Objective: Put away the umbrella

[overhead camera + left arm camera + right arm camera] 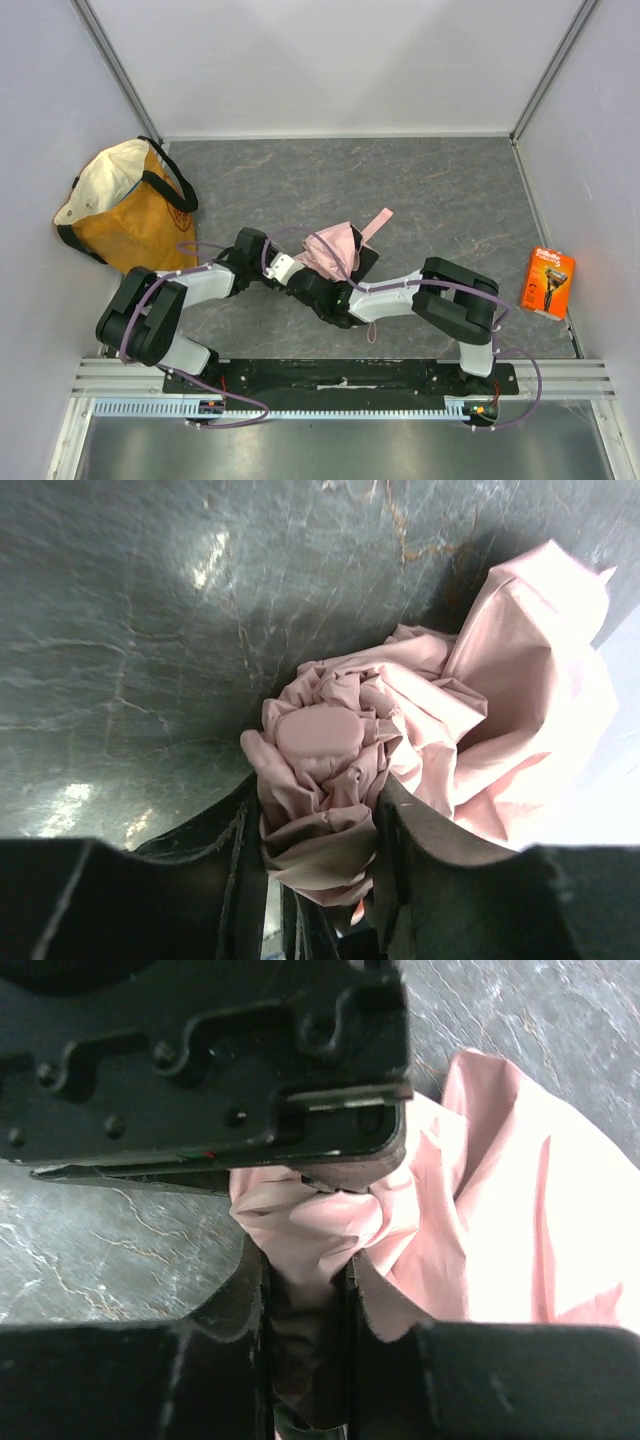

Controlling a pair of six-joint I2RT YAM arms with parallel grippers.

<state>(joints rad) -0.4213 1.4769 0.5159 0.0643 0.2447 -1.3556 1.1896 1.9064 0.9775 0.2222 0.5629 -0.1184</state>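
The umbrella [335, 250], a folded bundle of pale pink fabric, lies at the middle of the table with its strap [378, 225] pointing back right. My left gripper [303, 268] reaches it from the left. In the left wrist view its fingers [430, 850] are pressed on both sides of the bunched end of the umbrella [320, 760]. My right gripper [328, 288] comes in from the near right. In the right wrist view a fold of the umbrella [310, 1230] is pinched between its fingers [385, 1300], just under the left gripper's black body [200, 1060].
An orange-and-cream tote bag [125, 205] stands at the back left against the wall, its mouth open upward. An orange razor box [548, 283] lies at the right edge. White walls enclose the grey stone-patterned table [450, 190].
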